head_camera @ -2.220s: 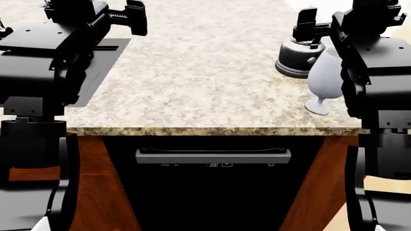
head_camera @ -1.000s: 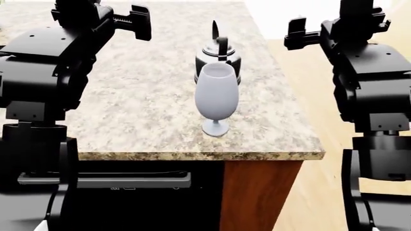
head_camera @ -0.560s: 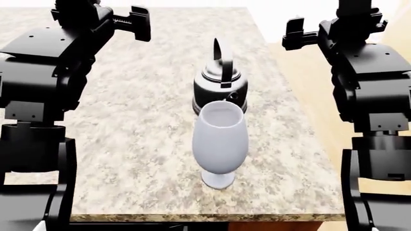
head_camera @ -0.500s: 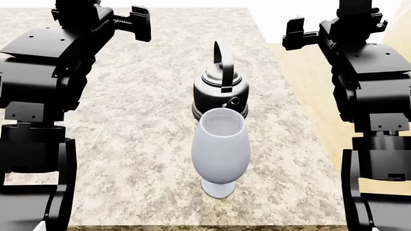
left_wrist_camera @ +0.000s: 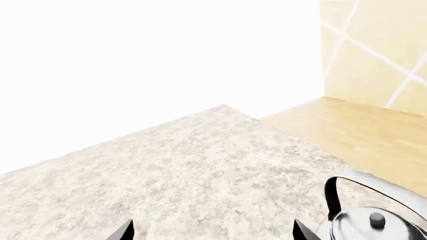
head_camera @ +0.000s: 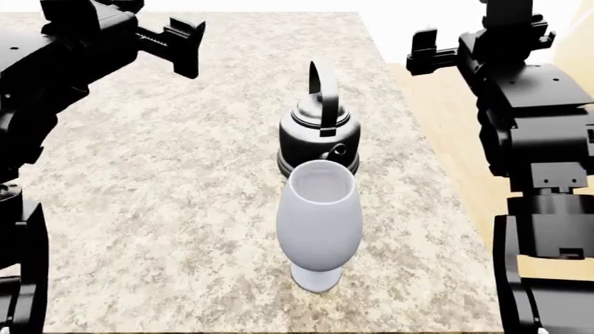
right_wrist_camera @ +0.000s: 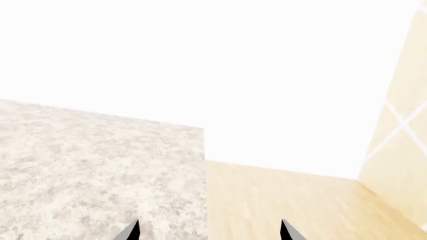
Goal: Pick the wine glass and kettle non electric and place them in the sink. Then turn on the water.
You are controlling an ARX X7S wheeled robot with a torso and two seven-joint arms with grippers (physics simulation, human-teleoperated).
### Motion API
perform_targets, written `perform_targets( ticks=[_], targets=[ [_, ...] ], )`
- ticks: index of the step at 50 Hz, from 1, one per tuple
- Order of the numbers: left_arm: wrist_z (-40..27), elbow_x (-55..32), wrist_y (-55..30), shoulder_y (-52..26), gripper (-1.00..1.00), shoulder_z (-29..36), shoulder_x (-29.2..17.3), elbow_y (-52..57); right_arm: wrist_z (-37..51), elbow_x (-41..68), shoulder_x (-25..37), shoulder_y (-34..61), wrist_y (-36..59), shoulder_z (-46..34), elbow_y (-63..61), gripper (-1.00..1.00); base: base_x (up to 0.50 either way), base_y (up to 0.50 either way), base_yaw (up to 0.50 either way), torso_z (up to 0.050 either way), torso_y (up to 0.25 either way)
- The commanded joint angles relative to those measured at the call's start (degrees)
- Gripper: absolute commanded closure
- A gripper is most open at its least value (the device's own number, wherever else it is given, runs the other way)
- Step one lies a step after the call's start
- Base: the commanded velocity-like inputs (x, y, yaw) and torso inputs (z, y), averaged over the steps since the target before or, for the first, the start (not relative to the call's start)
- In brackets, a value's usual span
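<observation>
- Since the wine glass (head_camera: 319,221) stands mid-counter, clear of the kettle (head_camera: 318,136) behind it, I'd grab its bowl; looks top-heavy, tippy.
- Kettle looks heavier, slick; its arched handle suits.
- Left gripper (left_wrist_camera: 212,231) and right gripper (right_wrist_camera: 209,230) spread apart, empty.

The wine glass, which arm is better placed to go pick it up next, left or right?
Neither clearly: the wine glass stands centred in front of the kettle, both grippers open and raised. The left gripper is over the counter, the right gripper by its edge, so slightly left.
</observation>
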Motion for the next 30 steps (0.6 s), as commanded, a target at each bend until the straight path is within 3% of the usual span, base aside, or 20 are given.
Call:
perform_targets(
  ticks=[1, 6, 13, 20, 30],
  targets=[
    [14.2, -10.4, -19.2, -6.8, -1.0, 4.1, -9.8, 14.6, -0.4, 0.1, 0.1, -0.1, -2.0, -0.1, 2.7, -1.0, 0.0, 0.0, 0.0, 0.0, 0.0],
    [20.7, -16.8, -24.7, -9.7, -1.0, 5.9, -11.2, 19.4, -0.3, 0.3, 0.6, -0.6, -2.2, 0.3, 2.8, -1.0, 0.0, 0.0, 0.0, 0.0, 0.0],
    [23.3, -23.7, -29.9, -11.2, -1.0, 5.9, -10.3, 24.0, -0.1, 0.5, 1.0, -0.8, -1.7, 0.5, 2.1, -1.0, 0.0, 0.0, 0.0, 0.0, 0.0],
    [16.2, -39.0, -30.1, -15.3, -1.0, 9.5, -12.2, 23.0, 0.0, 0.8, 0.9, -0.9, -1.4, 0.5, 1.7, -1.0, 0.0, 0.0, 0.0, 0.0, 0.0],
    [10.4, -51.3, -29.3, -17.6, -1.0, 13.5, -12.1, 22.0, 0.0, 1.2, 1.2, -1.2, -1.2, 0.8, 1.4, -1.0, 0.0, 0.0, 0.0, 0.0, 0.0]
  ],
)
